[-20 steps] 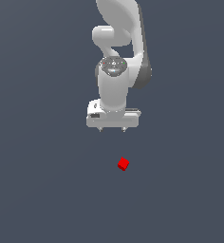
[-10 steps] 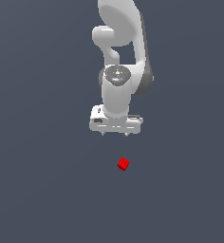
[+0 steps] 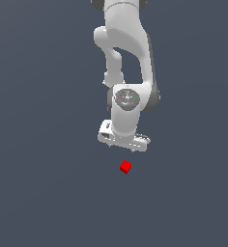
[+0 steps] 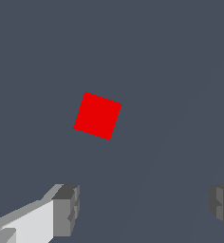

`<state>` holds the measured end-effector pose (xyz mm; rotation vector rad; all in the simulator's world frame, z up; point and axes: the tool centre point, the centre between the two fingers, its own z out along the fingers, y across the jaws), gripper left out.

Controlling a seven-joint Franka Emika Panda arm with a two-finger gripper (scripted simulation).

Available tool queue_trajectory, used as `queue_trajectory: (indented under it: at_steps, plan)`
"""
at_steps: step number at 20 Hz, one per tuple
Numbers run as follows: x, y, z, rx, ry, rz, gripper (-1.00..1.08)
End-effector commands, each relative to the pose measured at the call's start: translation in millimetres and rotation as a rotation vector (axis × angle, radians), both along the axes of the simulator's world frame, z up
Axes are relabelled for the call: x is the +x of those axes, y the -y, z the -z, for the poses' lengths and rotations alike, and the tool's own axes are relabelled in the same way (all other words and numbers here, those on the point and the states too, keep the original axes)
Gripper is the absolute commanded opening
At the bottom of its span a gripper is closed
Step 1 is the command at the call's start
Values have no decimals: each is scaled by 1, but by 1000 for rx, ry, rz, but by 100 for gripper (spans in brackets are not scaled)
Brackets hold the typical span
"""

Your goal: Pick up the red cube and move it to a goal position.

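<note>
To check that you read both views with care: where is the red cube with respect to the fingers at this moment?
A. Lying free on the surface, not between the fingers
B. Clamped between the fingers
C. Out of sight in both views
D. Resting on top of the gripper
A: in the wrist view the red cube lies apart from the spread fingers, and in the exterior view the gripper hangs above it.

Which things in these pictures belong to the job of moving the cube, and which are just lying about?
Belong to the job:
- red cube, lying free on the grey surface
- gripper, fingers spread apart, nothing between them

Just lying about:
- nothing else shows; no goal marker is visible either
</note>
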<state>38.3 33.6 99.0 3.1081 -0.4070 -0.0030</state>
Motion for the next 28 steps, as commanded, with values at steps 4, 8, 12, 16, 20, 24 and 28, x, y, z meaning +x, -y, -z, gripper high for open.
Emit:
queue_trajectory:
  at_steps: [4,8,12,16,20,24,28]
  plan:
    - [22,-11,33,2,2,128,100]
    - [36,-16,52,3,3,201,100]
    - [47,-19,66,5,3,255,100]
    - [54,-20,74,6,4,288,100]
    - [58,-20,78,6,4,306,100]
    - [59,-21,79,6,4,309,-100]
    - [59,-21,79,6,4,309,-100]
